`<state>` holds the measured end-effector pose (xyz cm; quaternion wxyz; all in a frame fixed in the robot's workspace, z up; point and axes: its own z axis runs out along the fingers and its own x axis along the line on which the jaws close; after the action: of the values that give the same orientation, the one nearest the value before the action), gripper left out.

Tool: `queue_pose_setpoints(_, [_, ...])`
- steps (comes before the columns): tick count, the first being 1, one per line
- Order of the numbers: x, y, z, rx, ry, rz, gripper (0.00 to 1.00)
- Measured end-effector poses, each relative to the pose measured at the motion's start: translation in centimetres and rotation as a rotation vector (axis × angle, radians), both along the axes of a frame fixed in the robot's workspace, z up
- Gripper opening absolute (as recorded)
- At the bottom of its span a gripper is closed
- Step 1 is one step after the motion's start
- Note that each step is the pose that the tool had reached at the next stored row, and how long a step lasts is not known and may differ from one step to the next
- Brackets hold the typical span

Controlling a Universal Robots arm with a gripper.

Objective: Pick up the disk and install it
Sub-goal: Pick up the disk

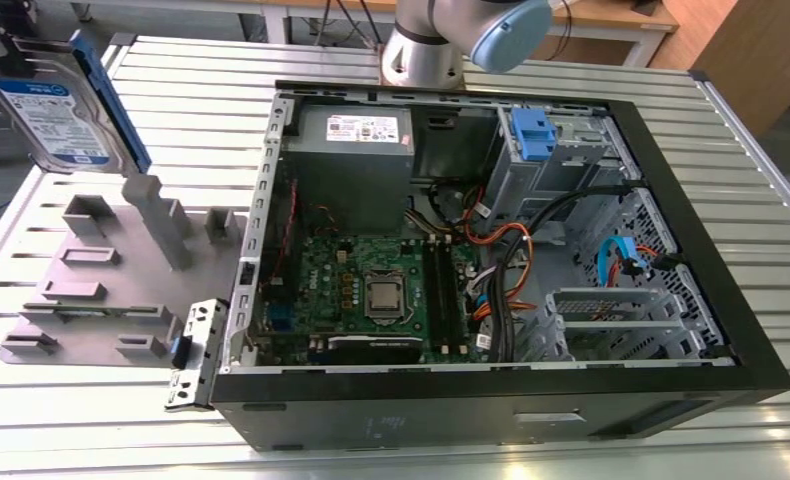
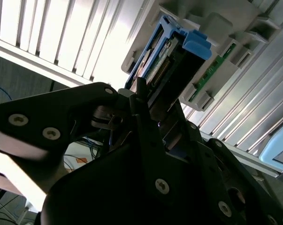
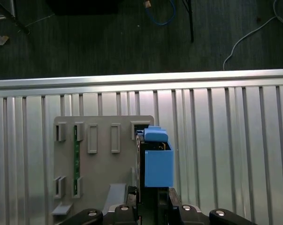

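Jaws clamped on disk (image 1: 51, 115), upright between them, above grey rack (image 1: 108, 292)

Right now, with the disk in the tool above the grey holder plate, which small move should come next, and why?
Probably a short lift. The tool seems shut on the disk, which hangs close above the grey holder plate and its upright posts; more clearance looks wise before carrying it toward the open case.

The open computer case (image 1: 502, 400) lies on the table (image 1: 195, 70), toward its edge on the exterior view's right. A holder plate (image 1: 102, 300) lies just beside the case, toward the opposite edge. The disk (image 1: 51, 115) hangs upright over that plate's far end, clamped in the gripper (image 3: 153, 197).
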<state>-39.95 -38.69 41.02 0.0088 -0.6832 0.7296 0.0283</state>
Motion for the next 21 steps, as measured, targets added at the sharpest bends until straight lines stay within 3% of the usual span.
queue_pose_setpoints(4, [0.0, 0.0, 0.29, -0.0001, 0.0001, 0.0, 0.35])
queue_pose_setpoints(14, [0.0, 0.0, 0.32, -0.0001, 0.0001, 0.0, 0.35])
queue_pose_setpoints(21, [0.0, 0.0, 1.02, -0.0001, 0.0001, 0.0, 0.35])
